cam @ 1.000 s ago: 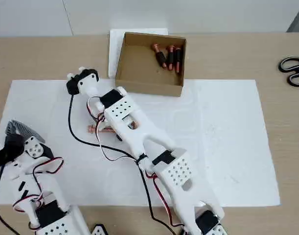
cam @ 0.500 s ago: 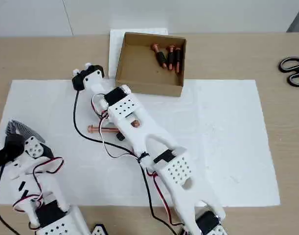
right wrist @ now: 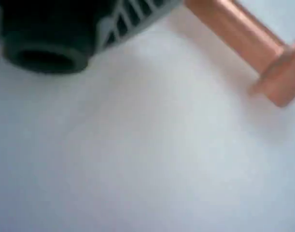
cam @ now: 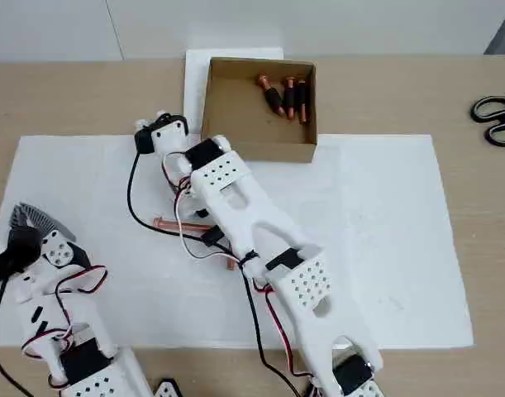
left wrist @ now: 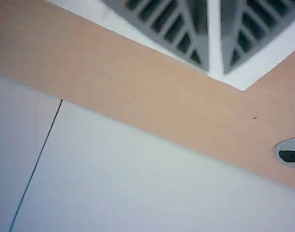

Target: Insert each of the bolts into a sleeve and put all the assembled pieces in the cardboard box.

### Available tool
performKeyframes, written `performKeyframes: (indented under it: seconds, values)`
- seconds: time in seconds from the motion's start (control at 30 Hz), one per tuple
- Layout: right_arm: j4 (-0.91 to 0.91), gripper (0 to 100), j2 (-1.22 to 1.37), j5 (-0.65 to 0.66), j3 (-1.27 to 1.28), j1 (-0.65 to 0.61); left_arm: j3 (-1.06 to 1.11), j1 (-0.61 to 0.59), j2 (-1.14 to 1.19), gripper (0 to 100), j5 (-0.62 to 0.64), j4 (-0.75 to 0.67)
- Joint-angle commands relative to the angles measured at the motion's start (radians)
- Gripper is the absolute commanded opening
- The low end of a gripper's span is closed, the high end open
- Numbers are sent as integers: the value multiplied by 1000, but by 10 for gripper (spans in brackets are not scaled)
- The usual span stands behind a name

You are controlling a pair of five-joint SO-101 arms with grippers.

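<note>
At the near-left corner of the cardboard box I now have the right arm pressed up close. A second ago its wrist sat further left on the paper sheet, so it has swung toward the box. The box looks nudged slightly right versus then.

The loose bolt lies flat on the sheet beside the arm. More of it shows than before, when the arm covered part of it.

In the right wrist view the black sleeve sits hard against the right gripper, and the bolt's copper shank is just beside it on the sheet. I can't tell whether that pincer is clamped on the sleeve or only resting against it.

The left gripper is unchanged at the sheet's near-left edge. Its grey fingers are drawn to a narrow slit and hold nothing.

Three assembled pieces lie in the box's far-right part, same as earlier. The scissors are at the right edge of the table, well apart from everything.
</note>
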Motion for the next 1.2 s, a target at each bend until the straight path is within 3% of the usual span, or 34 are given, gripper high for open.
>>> performKeyframes:
  seconds: [0.0, 0.6, 0.73, 1.03, 1.17]
  values:
    - [116, 3, 41, 2, 11, 82, -4, -2, -12, 6, 5, 2]
    - [119, 3, -166, -109, -221, 185, -4, 11, -12, 6, 6, -3]
    - [173, 3, -274, -107, -258, 197, -10, 86, -12, 6, 6, -5]
    - [275, 4, -541, -106, -253, 263, -10, 407, -12, 6, 0, -5]
    - [277, 4, -705, -106, -241, 260, -10, 470, -12, 6, 0, -5]
